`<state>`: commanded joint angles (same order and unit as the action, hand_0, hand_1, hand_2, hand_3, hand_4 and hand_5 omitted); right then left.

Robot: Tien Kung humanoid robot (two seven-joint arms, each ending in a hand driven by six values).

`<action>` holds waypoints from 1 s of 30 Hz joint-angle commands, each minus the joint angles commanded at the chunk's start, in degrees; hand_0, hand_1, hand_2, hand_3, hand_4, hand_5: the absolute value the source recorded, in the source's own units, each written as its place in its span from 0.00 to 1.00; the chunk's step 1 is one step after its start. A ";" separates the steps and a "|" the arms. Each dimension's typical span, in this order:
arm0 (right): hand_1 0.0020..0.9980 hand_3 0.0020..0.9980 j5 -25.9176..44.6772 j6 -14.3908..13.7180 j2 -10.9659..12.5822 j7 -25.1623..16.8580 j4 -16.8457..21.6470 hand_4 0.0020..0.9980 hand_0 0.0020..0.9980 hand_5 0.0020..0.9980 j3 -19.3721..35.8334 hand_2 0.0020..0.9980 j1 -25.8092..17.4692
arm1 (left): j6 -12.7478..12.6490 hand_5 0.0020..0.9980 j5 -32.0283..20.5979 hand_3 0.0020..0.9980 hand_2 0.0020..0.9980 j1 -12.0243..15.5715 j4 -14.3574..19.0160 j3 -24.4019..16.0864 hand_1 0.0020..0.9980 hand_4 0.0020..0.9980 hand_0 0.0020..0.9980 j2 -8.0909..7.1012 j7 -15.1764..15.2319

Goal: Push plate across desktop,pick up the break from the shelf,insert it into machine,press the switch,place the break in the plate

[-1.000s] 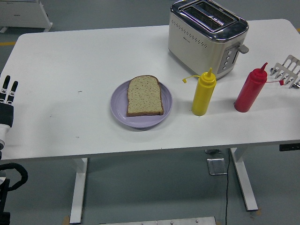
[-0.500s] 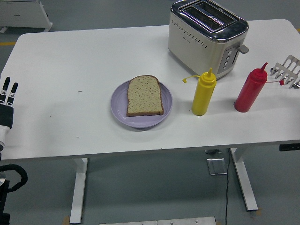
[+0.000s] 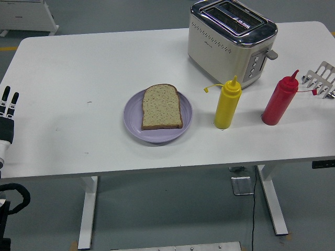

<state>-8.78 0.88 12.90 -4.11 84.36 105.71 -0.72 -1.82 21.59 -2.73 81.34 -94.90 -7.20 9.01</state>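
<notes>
Since the bread slice (image 3: 162, 106) already lies flat on the purple plate (image 3: 132, 117) near the counter's (image 3: 78, 78) middle, the task looks finished. Only the left hand (image 3: 8, 107) shows, at the counter's left edge, fingers straight, apart and holding nothing. Withdrawing well means keeping it low and clear of the plate.

The table (image 3: 78, 68) carries one plate (image 3: 133, 123) with one bread slice (image 3: 162, 106); one toaster (image 3: 230, 39); one rack (image 3: 322, 78). Two squeeze bottles stand there: one yellow bottle (image 3: 227, 104); one red bottle (image 3: 279, 101).
</notes>
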 joint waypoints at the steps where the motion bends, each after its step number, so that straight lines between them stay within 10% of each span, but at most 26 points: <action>1: 0.83 0.75 0.04 -0.01 -0.01 0.00 0.00 0.47 0.88 0.47 0.06 0.79 0.06 | -0.01 1.00 0.00 0.79 0.91 -0.05 0.01 -0.07 0.85 0.59 0.85 0.01 0.00; 30: 0.82 0.75 0.96 0.10 -0.25 0.50 -0.06 0.48 0.87 0.47 0.71 0.78 0.35 | 0.05 1.00 0.07 0.79 0.91 -0.65 0.12 -0.52 0.85 0.59 0.85 0.18 -0.08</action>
<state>-7.81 0.98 12.65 -3.60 84.29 106.42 -0.37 -1.77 21.66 -3.38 81.46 -95.43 -7.02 8.93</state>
